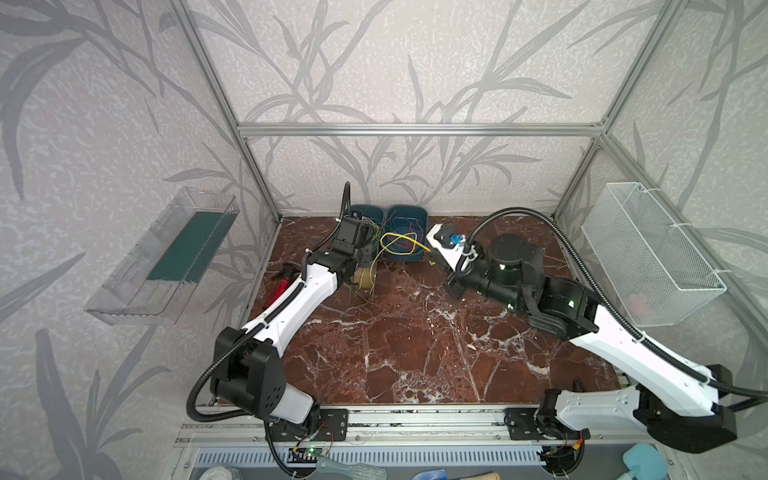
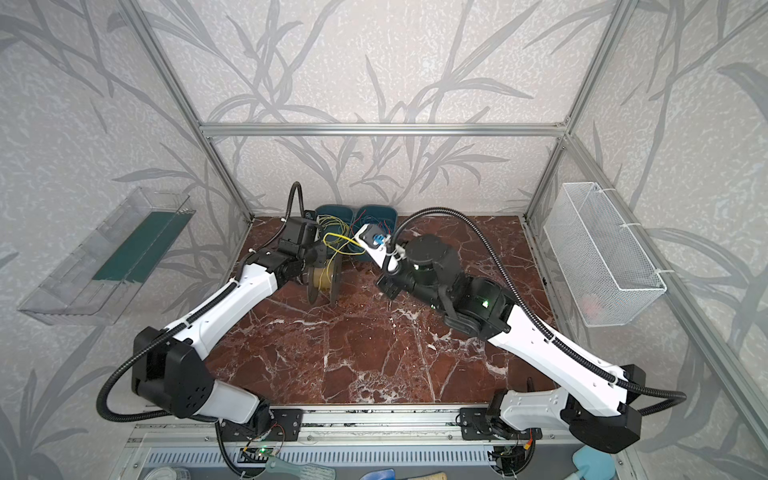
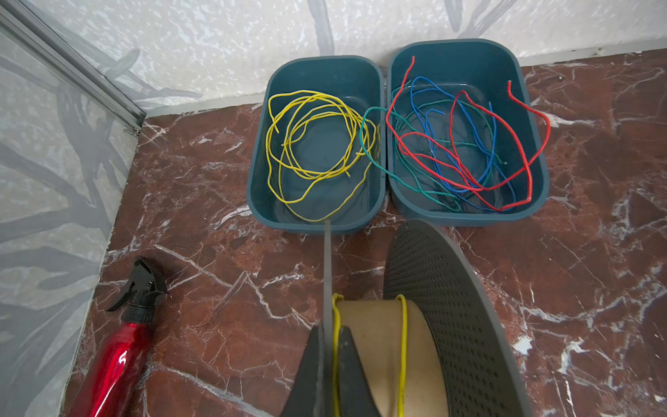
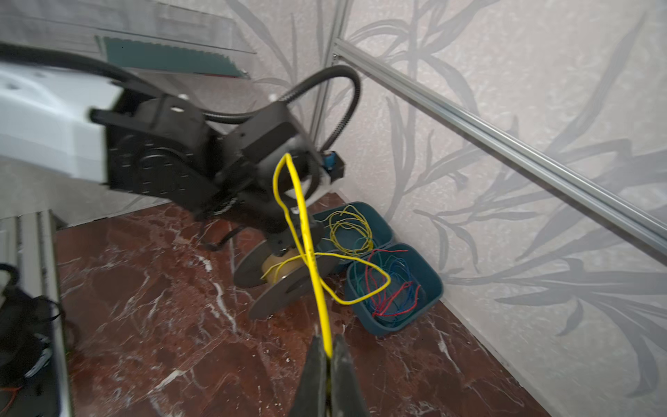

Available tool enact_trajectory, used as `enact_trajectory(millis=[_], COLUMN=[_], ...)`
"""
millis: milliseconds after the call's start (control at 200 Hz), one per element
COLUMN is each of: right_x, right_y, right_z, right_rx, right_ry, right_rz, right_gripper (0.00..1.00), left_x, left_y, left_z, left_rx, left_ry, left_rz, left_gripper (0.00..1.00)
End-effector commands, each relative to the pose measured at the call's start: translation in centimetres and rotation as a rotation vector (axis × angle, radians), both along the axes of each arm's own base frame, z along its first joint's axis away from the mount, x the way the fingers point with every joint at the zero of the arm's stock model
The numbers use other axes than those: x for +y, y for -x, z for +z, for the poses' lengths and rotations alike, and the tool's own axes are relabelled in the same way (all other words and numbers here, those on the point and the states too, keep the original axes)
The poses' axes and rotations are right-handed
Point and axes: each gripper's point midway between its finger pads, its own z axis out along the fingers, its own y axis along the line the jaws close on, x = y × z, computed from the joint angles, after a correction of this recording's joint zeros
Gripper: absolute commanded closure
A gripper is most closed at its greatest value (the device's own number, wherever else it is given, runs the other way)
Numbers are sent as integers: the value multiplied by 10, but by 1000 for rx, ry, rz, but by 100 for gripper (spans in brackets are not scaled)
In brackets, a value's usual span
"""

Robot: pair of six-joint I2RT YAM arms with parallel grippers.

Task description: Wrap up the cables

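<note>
Two grips are sharing the work: my left fingers [image 3: 306, 375] are pinching the spool [image 3: 371, 339] by its flange, steadying it in the air above the bench [image 3: 216, 289], while my right fingers [image 4: 344, 375] are pinching the yellow cable [image 4: 319, 307], lifting it to feed the core. Beyond, spare yellow cables [image 3: 310, 92] are lying in a teal tub [image 3: 260, 187].

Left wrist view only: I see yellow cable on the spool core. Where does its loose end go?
Observer: The right gripper is shut on the yellow cable, right of the spool in a top view.
Operator: Taut?
Observer: No, it runs from that gripper to the spool in a slack loop.
Operator: Loop near which bin?
Observer: In a top view it overlaps the bin with red and blue wires.
</note>
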Motion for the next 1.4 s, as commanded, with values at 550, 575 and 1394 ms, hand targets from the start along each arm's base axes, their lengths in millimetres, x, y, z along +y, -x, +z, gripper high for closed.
enact_trajectory(millis=[550, 575, 1394], right_x=[-116, -122, -142], right_y=[-219, -226, -236], right_z=[4, -2, -265], right_rx=[79, 89, 526], right_ry=[-152, -149, 84], right_rz=[-378, -397, -574], right_gripper=[100, 100, 100], left_x=[-23, -22, -32], left_y=[112, 114, 82], left_z=[57, 60, 245], left_rx=[-71, -81, -393], left_ry=[62, 65, 446], left_rz=[-371, -373, -344], left_gripper=[100, 100, 100])
